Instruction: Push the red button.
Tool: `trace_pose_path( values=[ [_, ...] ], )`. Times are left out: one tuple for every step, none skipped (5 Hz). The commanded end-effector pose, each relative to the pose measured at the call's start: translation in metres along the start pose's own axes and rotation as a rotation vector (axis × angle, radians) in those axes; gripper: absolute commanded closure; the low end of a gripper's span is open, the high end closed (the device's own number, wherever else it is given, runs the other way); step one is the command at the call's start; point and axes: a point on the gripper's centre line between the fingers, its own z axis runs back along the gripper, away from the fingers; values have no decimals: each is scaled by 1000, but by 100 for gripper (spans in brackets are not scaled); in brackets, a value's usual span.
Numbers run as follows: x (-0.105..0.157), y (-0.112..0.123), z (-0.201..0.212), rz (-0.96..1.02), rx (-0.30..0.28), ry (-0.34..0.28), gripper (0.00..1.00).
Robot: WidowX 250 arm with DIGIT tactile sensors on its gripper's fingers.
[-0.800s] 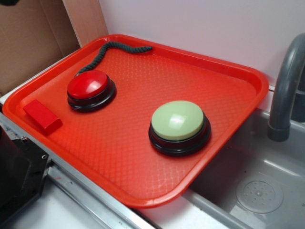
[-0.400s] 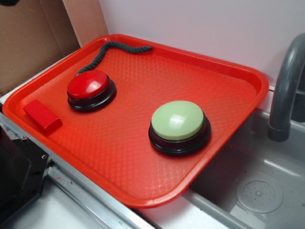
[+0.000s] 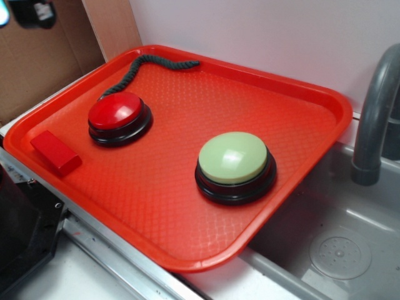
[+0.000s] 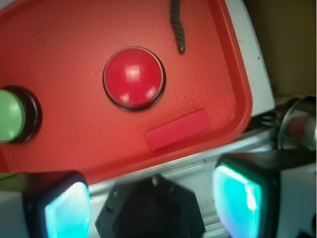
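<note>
Overhead, gripper [image 4: 151, 198] — fingers spread wide, empty — well short of the red button [image 4: 133, 77].

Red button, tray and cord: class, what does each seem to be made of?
Red button: probably hard glossy plastic, since its dome shows bright highlights, on a black base.
Tray: likely moulded plastic, red, with a fine embossed diamond texture and a smooth raised rim.
Cord: apparently twisted dark fibre rope, matte, with visible spiral strands.
</note>
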Motion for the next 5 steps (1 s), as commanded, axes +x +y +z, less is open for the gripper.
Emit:
trace_pose_path(
  values=[
    [48, 35, -48, 23, 82, -22, 0],
    [56, 5, -78, -182, 84, -69, 0],
    [45, -29, -93, -294, 85, -81, 0],
    [41, -40, -96, -332, 83, -111, 0],
    [55, -26, -91, -340, 99, -148, 0]
  ],
)
